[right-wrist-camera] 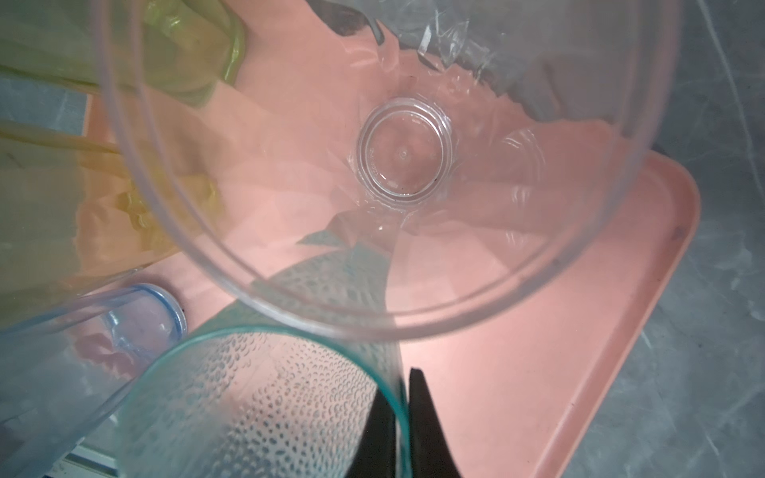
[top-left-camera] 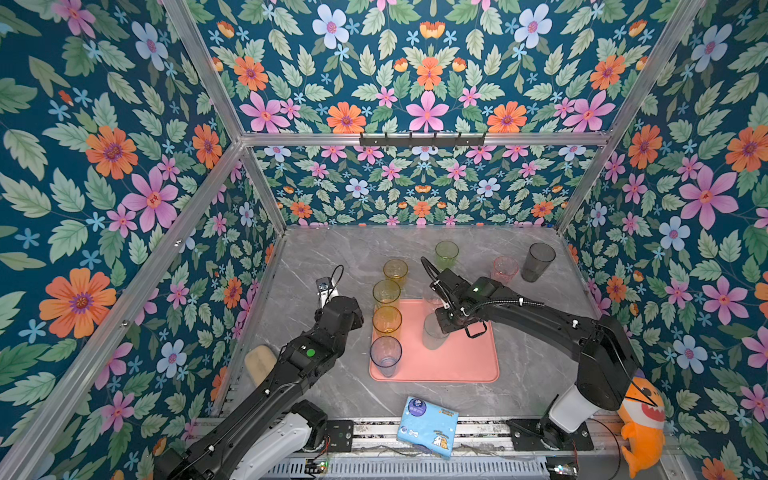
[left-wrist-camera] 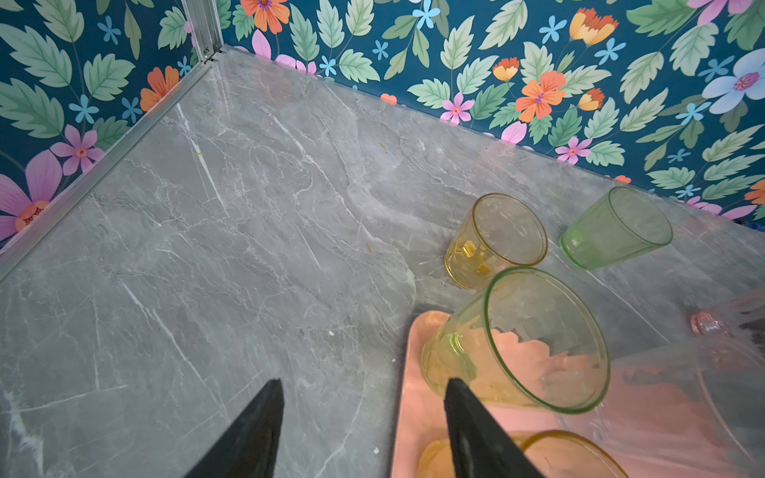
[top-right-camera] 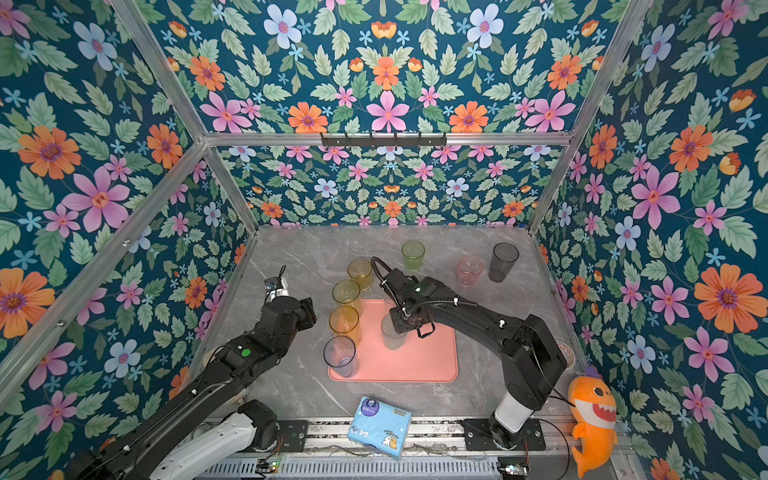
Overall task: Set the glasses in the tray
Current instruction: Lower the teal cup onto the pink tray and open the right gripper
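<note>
Right gripper point(right-wrist-camera: 399, 387) pinches the teal glass point(right-wrist-camera: 269, 393) over the tray point(right-wrist-camera: 538, 351) (left gripper point(left-wrist-camera: 364, 380) parted, empty).

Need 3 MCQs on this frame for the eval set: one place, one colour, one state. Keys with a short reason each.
1. The dark grey glass stands on the table:
A. at its near left corner
B. at its far right, next to the pink glass
C. in the middle of its near edge

2. The glass held by the right gripper is:
A. amber
B. teal
C. pink

3. The left gripper is:
A. shut on a glass
B. shut on nothing
C. open and empty

Key:
1 B: both top views show it near the far right corner.
2 B: the right wrist view shows the rim of the teal glass pinched in the jaws.
3 C: the left wrist view shows the jaws apart, gripping nothing.
</note>
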You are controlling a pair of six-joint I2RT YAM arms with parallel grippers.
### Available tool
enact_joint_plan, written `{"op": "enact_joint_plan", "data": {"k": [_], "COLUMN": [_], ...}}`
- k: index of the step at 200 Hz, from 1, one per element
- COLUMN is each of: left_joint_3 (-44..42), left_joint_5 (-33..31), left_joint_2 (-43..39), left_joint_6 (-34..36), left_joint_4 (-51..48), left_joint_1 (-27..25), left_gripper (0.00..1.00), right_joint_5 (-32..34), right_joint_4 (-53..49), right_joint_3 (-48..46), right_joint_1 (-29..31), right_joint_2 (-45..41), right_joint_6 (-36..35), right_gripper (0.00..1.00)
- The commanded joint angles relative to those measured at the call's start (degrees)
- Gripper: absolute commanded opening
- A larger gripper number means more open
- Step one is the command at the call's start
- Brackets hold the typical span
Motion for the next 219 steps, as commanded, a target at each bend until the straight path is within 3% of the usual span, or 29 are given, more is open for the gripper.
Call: {"op": "enact_joint_plan", "data": {"k": [1, 219], "left_joint_3": [0.3, -0.7], "left_joint_5": [0.1, -0.5], "left_joint_2": [0.0, -1.3], "left_joint_6": [0.1, -0.3], "left_joint_4": [0.4, -0.4], "left_joint_1": [0.1, 0.1], "left_gripper": [0.65, 0.65], "right_joint_5": [0.6, 1.5], "right_joint_4": [0.0, -1.0], "right_joint_3": [0.5, 1.8], "right_joint_1": [0.2, 1.0], "right_joint_2": [0.1, 1.1], "right_joint_6": [0.8, 2.1], "right_gripper": [0.03, 0.18]}}
